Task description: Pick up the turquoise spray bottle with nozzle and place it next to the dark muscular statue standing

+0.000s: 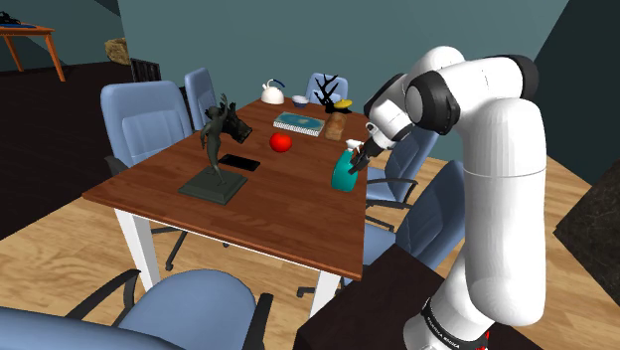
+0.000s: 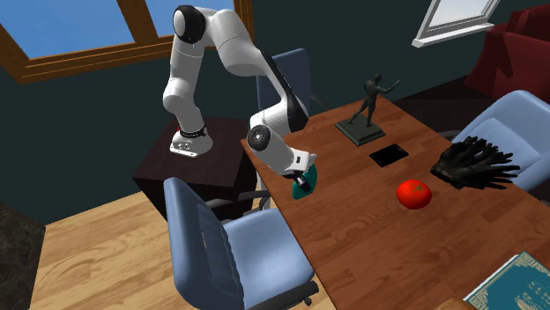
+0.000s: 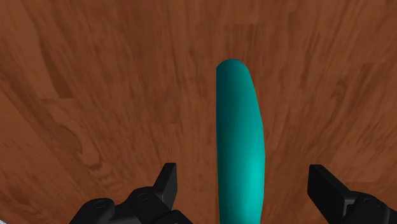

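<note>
Blue chair stands well apart from the pincer, at the brown table. Dark statue is also far from it. Turquoise bottle is on the table between the spread fingers, not touched. By my judgement the grasp, lift and placing all remain. No writing is readable.

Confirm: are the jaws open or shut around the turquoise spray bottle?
Open. In the wrist view the jaws stand apart, either side of the turquoise spray bottle, not touching it.
</note>
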You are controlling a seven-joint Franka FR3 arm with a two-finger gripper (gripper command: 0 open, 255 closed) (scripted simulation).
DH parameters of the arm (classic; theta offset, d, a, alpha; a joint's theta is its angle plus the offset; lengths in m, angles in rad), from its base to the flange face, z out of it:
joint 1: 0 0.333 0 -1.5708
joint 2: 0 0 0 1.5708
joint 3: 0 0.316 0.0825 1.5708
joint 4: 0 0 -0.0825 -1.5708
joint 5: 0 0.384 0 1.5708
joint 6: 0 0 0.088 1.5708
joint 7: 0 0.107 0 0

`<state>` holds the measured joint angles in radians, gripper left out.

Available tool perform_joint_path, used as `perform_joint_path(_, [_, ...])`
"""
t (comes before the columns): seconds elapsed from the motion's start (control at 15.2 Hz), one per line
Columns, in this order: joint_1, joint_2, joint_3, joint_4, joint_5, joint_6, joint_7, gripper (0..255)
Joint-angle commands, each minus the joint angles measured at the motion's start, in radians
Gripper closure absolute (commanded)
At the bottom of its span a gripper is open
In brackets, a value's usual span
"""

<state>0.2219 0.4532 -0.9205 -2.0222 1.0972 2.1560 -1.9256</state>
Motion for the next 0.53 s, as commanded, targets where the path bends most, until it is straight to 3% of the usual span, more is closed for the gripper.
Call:
perform_joint_path(0.0, [-0.002, 0.005, 0.004, 0.001, 0.006, 0.002, -0.003, 0])
perform_joint_path(0.4, [-0.002, 0.005, 0.004, 0.001, 0.006, 0.002, -0.003, 0])
perform_joint_path(0.46, [-0.002, 0.005, 0.004, 0.001, 0.006, 0.002, -0.003, 255])
